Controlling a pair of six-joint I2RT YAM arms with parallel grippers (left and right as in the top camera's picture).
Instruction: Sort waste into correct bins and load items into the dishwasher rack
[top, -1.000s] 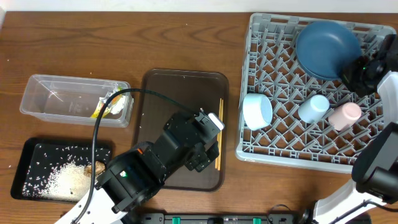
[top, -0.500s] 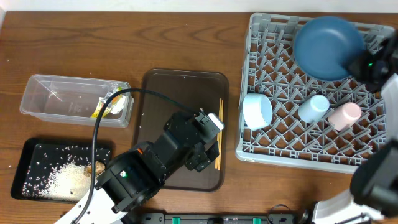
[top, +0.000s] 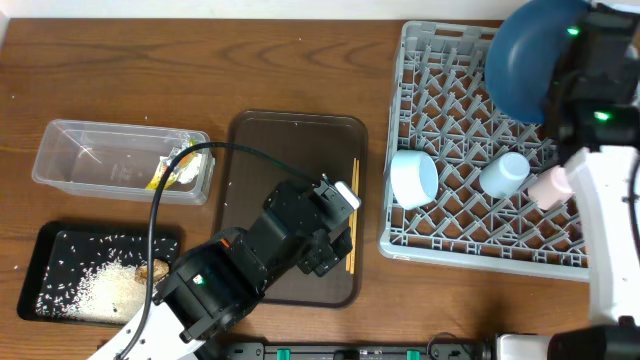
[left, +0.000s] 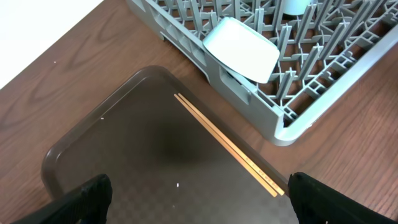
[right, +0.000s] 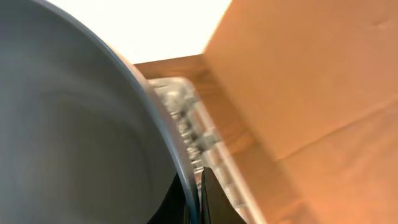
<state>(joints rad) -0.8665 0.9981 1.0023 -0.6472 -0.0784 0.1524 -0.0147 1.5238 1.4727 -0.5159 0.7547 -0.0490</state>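
My right gripper (right: 194, 196) is shut on the rim of the large blue plate (top: 525, 58) and holds it lifted and tilted over the far right of the grey dishwasher rack (top: 450, 190); the plate fills the left part of the right wrist view (right: 74, 137). The light blue bowl (top: 414, 178), small blue cup (top: 505, 172) and small pink cup (top: 551, 184) lie in the rack. My left gripper (left: 198, 198) is open above the dark brown serving tray (top: 270, 150), with the wooden chopsticks (left: 227, 144) on the tray's right edge. The clear tub (top: 110, 160) holds the yellow-green wrapper (top: 170, 170). The black tray (top: 60, 260) holds rice (top: 100, 290) and a brown lump (top: 152, 269).
The rack's near-left corner (left: 283, 127) lies just beside the serving tray. The left arm body covers the tray's lower half in the overhead view. A white wall or board (right: 311, 81) is behind the rack.
My right gripper has lifted the blue plate off the rack and carried it up and toward the far right corner, tilting it. The left arm has not moved.
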